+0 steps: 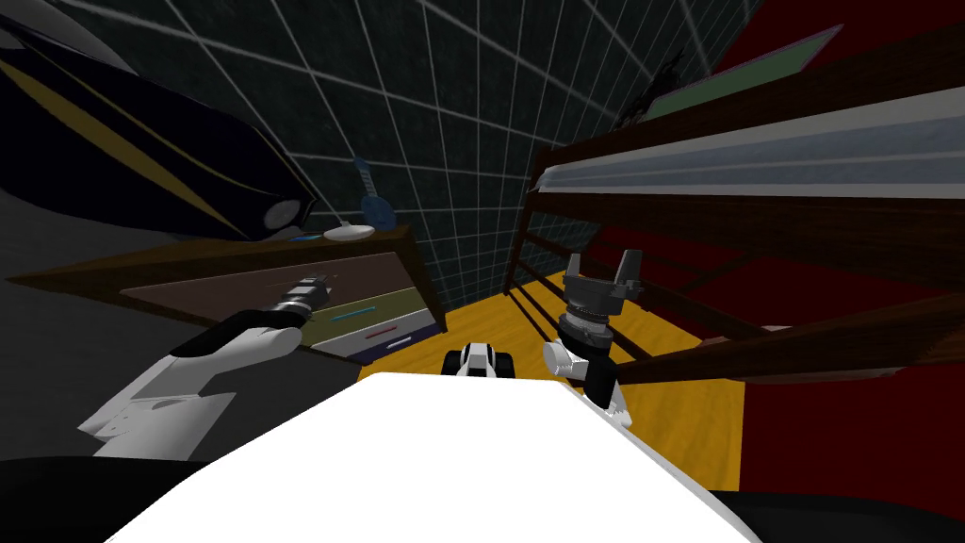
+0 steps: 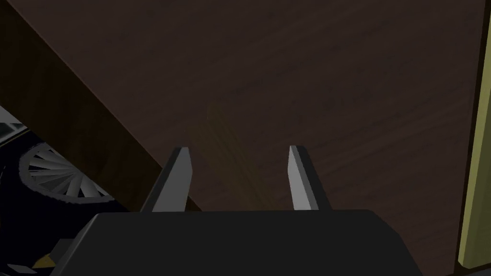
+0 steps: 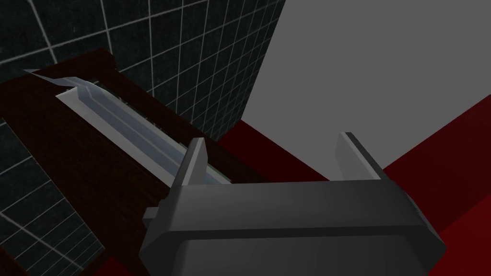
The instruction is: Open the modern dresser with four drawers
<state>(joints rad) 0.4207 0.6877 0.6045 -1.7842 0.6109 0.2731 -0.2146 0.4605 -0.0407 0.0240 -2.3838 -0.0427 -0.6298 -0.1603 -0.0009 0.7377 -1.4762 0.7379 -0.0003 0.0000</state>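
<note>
Left claw (image 2: pixel 239 152) nearer, spread, nose-on to dresser (image 1: pixel 372 304) top drawer front (image 2: pixel 311 72); faint bar (image 2: pixel 225 158), likely handle, lies between blades. Right claw (image 1: pixel 601 262) spread, idle.

Pretty dim all round, left wrist view darkest. Head view's wide lens splays the tiled wall (image 1: pixel 452 113) toward the corners.

No readable text, label, brand, number or sign appearing anywhere. Dresser (image 1: pixel 236 283) at left carrying only short coloured bars (image 1: pixel 353 313) on drawer fronts: plain marks, not lettering.
</note>
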